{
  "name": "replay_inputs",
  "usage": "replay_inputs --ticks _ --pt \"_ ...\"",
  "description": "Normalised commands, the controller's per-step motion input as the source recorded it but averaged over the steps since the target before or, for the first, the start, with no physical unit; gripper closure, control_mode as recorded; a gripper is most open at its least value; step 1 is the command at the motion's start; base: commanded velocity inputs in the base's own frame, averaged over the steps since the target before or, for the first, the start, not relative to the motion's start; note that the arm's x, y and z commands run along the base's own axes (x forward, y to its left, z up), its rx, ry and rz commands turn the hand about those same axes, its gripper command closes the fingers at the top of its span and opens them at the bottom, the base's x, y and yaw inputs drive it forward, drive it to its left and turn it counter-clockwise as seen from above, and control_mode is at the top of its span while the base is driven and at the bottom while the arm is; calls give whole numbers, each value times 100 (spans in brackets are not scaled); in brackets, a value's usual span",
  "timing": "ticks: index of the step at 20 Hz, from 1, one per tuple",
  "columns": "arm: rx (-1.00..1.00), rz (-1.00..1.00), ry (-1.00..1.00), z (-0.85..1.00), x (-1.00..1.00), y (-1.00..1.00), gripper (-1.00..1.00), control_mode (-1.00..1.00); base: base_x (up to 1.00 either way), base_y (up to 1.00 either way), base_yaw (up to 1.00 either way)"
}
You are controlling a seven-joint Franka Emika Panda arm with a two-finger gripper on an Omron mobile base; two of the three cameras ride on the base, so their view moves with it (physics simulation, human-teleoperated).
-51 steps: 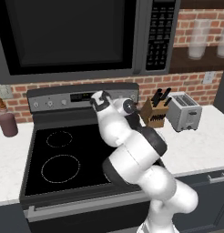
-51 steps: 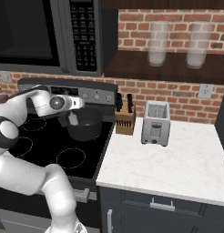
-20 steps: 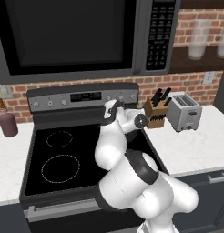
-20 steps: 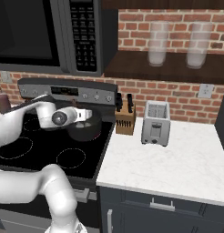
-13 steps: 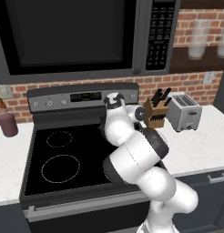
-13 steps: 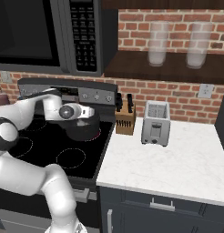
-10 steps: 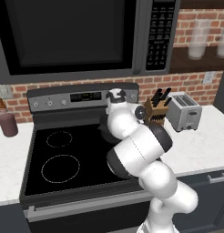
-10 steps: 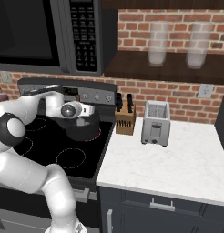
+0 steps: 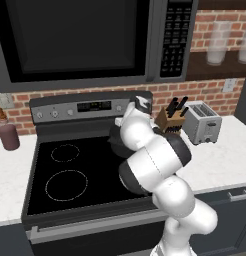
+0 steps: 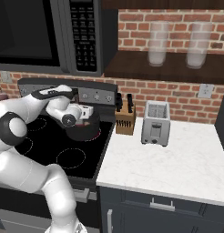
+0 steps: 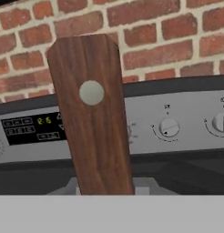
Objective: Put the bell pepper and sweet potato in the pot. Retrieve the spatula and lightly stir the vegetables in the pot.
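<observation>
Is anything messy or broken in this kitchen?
Nothing stands out. The pot sits flat on the stove, the knife block and toaster stand upright on the counter, and no spill shows. The gripper holds a wooden handle up before the stove's back panel.

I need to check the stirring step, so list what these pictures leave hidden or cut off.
- Inside of the pot: in the right base view the wrist and gripper cover its mouth, so no vegetables can be made out.
- Pot in the left base view: the white arm hides most of it.
- Spatula: in the hand view only the wooden handle shows; its lower end is cut off at the bottom.
- Fingertips: partly hidden behind that handle.
</observation>
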Motion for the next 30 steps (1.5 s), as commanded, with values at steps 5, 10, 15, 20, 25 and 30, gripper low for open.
replay_inputs --ticks 5,10,15,20,25,30 --pt "0 0 0 1 0 -7 100 -100 0 0 0" --pt "-4 -1 0 0 19 -7 100 -100 0 0 0" --pt "-5 -2 -2 0 8 -2 100 -100 0 0 0" --pt "-5 -4 0 -15 0 0 100 -100 0 0 0" --pt "-5 -3 0 -49 0 0 100 -100 0 0 0" --pt "-1 -3 0 -56 0 0 100 -100 0 0 0"
